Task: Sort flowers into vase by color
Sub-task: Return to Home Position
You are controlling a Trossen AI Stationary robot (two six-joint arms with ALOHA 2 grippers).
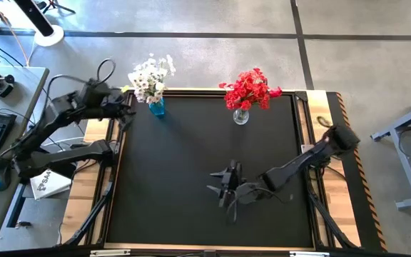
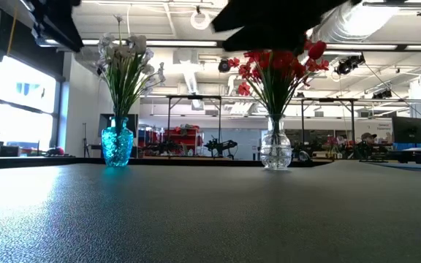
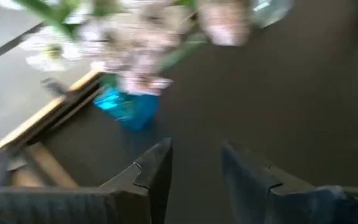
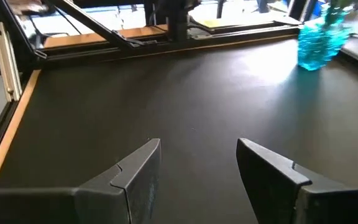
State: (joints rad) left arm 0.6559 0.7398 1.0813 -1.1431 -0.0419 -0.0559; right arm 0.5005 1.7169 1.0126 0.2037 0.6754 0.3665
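At 11 o'clock on the worktop (image 1: 191, 157) the white flowers (image 1: 150, 77) are held in the blue vase (image 1: 156, 108), the red flowers (image 1: 252, 89) in the clear vase (image 1: 241, 116) at 1 o'clock. No loose stems are seen; sorting is judged done. The left gripper (image 3: 196, 149), beside the blue vase, and the right gripper (image 4: 197, 146), toward 6 o'clock, are seen with fingers parted, empty.

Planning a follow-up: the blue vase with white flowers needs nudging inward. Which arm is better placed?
Left. The left end effector, open and empty, hangs right beside the blue vase at the far-left corner of the table; the right end effector, also open, is over its near middle, farther away.
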